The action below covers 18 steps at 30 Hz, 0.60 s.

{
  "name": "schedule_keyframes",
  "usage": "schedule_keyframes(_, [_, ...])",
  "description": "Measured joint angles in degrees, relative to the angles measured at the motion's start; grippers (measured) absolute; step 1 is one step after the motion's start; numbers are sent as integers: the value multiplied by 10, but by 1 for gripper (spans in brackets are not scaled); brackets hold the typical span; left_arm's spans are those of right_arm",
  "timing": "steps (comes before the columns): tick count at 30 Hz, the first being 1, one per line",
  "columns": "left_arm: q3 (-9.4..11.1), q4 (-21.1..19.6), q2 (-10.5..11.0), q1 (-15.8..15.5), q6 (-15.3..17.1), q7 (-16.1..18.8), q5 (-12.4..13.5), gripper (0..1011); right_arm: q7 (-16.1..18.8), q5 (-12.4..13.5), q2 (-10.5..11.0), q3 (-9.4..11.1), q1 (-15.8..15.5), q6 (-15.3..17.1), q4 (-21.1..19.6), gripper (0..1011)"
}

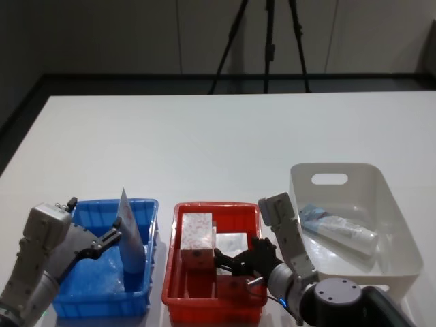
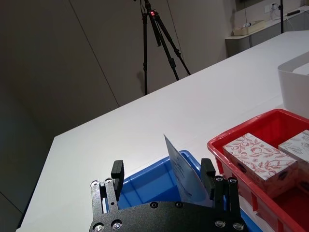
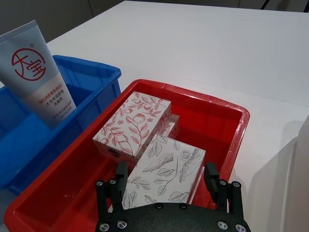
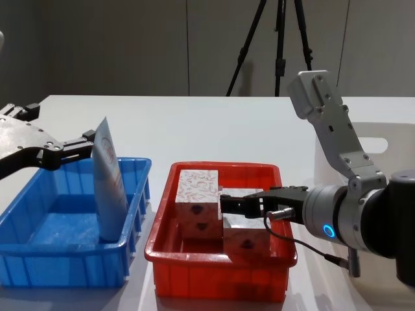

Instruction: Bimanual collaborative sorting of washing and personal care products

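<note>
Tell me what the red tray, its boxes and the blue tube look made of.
Red tray: rigid moulded plastic, glossy, with a thick rim.
Boxes: likely printed cardboard, matt, with sharp folded edges.
Tube: probably soft plastic, smooth sheen, flattened top.

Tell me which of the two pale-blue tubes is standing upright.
The tube in the blue tray, standing on end beside the left gripper, crimped end up; the other tube lies flat in the white tub.

A tube [image 1: 131, 238] stands upright in the blue tray [image 1: 102, 304], and patterned boxes [image 1: 197, 231] lie in the red tray [image 1: 211, 308].
</note>
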Motion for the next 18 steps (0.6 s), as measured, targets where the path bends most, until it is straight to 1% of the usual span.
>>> schedule_keyframes(18, [0,0,0,0,0,0,0,1001,-8,-3,-16,3,11,10,20,1001])
